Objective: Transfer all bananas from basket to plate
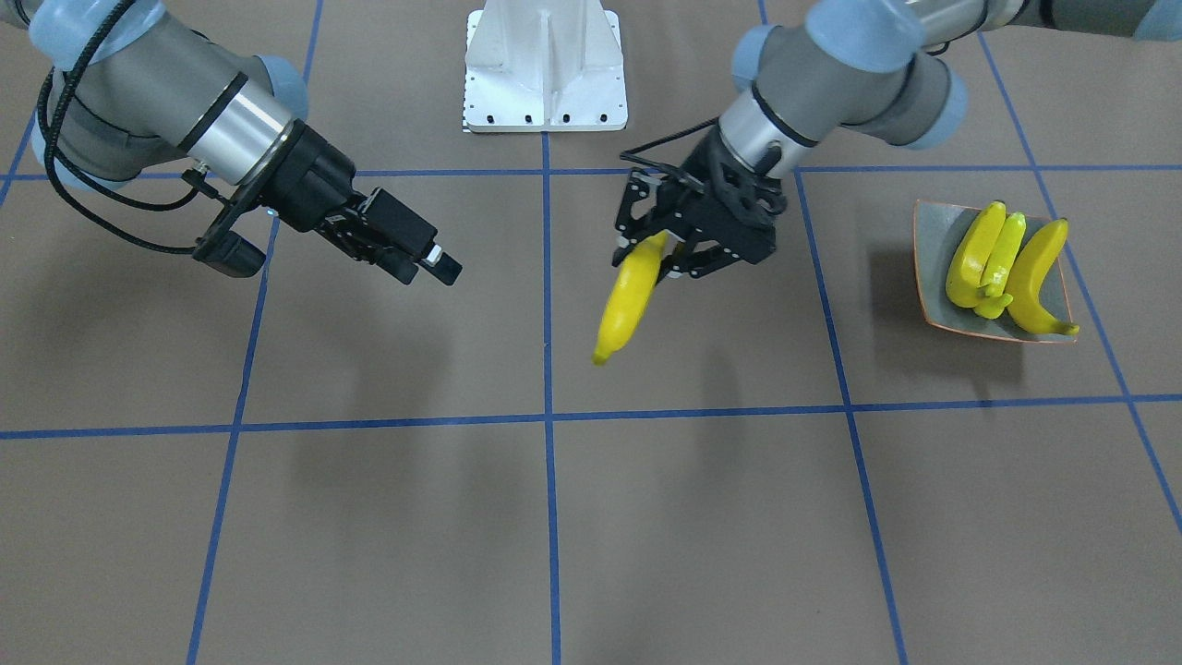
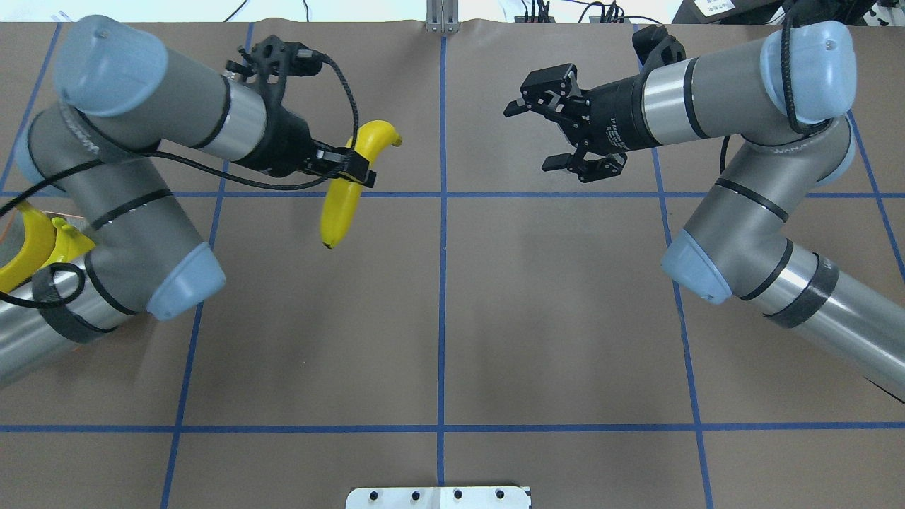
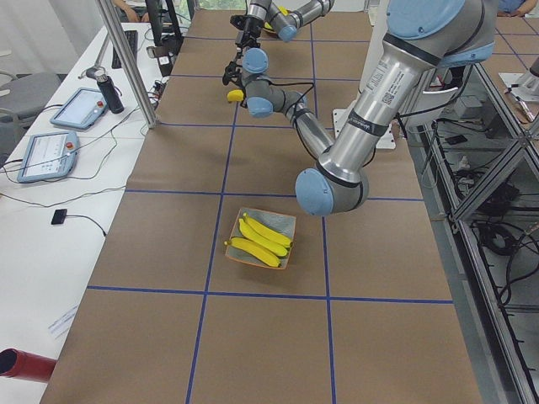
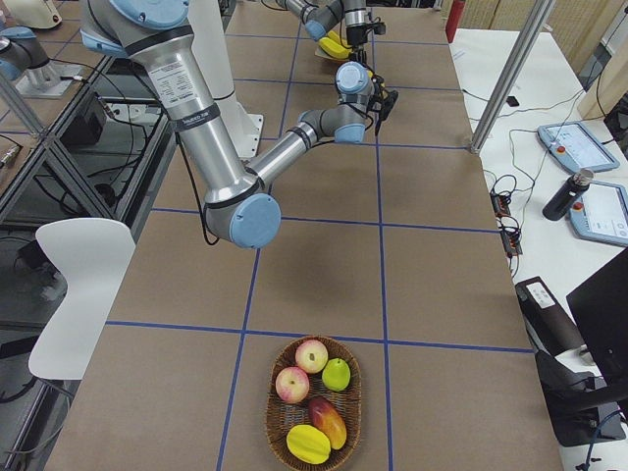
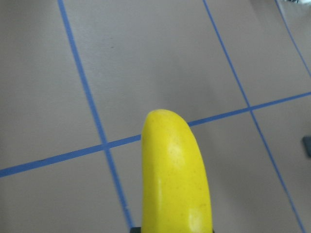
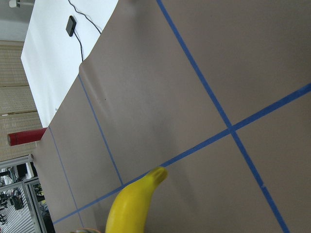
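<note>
Seen from the robot's right end of the worktop, the nearest thing is the basket. It holds only other fruit with no banana showing, so that side looks emptied. Further along, the right pincer hangs above the worktop with its fingers spread and nothing between them, its arm stretched roughly level toward the middle line. Just beyond, the left pincer is clamped on the fourth banana near its upper end. The fruit hangs slanted, clear of the surface, close to the centre and well apart from the plate. The left arm is folded, with its elbow over the plate's side and its wrist reaching inward. Farthest off, the plate carries three bananas lying side by side. By my reading three of the four are delivered, and what remains is to carry this one across and set it down.
</note>
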{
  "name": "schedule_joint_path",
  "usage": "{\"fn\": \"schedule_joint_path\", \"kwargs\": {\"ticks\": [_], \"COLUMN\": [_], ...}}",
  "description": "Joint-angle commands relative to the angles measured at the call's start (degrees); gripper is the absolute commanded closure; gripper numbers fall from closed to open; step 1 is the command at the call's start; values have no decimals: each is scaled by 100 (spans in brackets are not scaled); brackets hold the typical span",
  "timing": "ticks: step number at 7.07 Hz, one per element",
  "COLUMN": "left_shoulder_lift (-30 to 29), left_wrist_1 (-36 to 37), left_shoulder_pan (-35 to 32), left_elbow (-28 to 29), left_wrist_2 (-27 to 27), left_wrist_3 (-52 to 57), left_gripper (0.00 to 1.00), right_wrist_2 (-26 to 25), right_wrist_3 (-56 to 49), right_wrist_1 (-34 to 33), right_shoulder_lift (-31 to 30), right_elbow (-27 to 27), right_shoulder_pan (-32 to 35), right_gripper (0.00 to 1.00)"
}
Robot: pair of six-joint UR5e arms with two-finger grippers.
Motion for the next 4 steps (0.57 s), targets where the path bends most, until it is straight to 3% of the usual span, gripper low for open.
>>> {"fn": "schedule_joint_path", "kwargs": {"ticks": [1, 3, 4], "left_shoulder_lift": [1160, 2197, 2760], "left_wrist_1": [-11, -63, -81], "left_shoulder_pan": [-1068, -1914, -1961], "left_elbow": [-179, -337, -573], "left_wrist_2": [-1228, -1899, -1893], "left_wrist_3": [1986, 4052, 4958], "left_gripper": [100, 100, 100], "right_wrist_2": [-19, -71, -158], "right_wrist_3": [-571, -1195, -1197], "right_wrist_1": [22, 135, 232], "right_shoulder_lift": [-421, -764, -766], "right_elbow": [17, -52, -131], "right_shoulder_pan": [145, 137, 128], "right_gripper": [0, 0, 0]}}
